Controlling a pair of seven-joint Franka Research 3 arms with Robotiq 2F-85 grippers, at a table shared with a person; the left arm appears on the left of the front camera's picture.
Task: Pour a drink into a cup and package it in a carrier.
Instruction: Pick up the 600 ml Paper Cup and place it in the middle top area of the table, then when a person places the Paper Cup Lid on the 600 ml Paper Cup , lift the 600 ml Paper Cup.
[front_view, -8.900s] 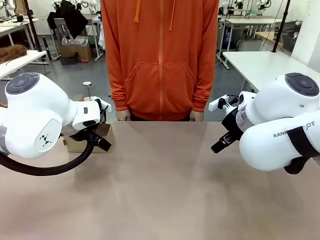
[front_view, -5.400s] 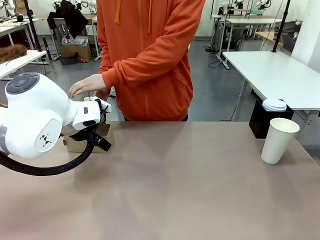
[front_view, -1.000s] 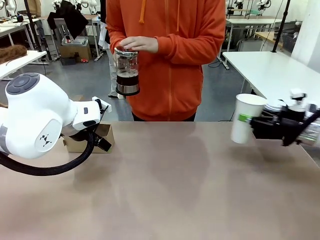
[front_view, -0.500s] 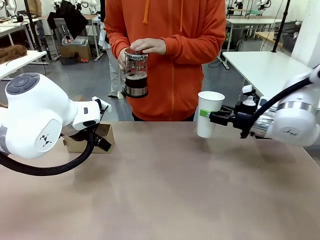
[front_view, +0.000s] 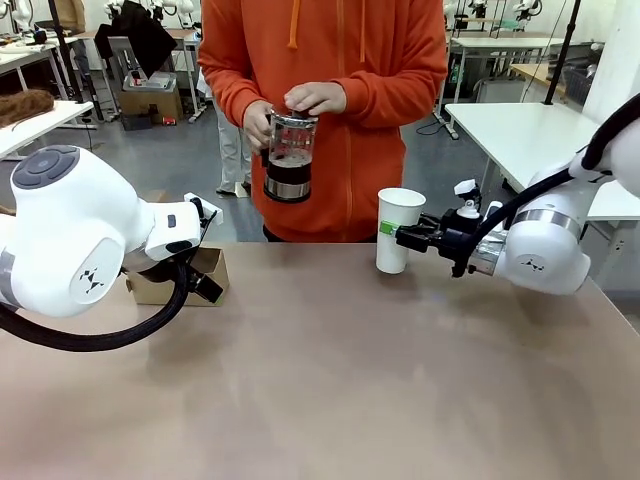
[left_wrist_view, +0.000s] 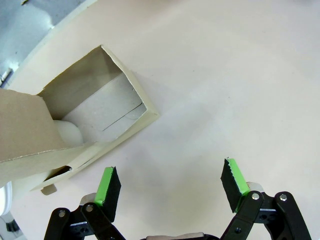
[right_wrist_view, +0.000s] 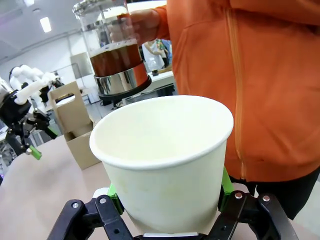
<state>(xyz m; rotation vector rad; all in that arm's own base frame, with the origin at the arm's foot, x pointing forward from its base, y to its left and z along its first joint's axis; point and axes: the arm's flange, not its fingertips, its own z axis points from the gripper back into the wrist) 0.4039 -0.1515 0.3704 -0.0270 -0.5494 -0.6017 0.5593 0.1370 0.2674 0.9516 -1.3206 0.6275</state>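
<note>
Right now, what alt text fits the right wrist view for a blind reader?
The right end effector grips a white paper cup. Behind it, a person in an orange hoodie holds a clear glass pitcher of dark brown drink; a brown cardboard carrier stands farther left.

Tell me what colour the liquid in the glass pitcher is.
Dark brown; the drink in the pitcher shows best in the right wrist view.

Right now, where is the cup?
In the front view the cup is right of centre near the far edge of the table, upright in the right gripper; the person holds the pitcher to its left.
</note>
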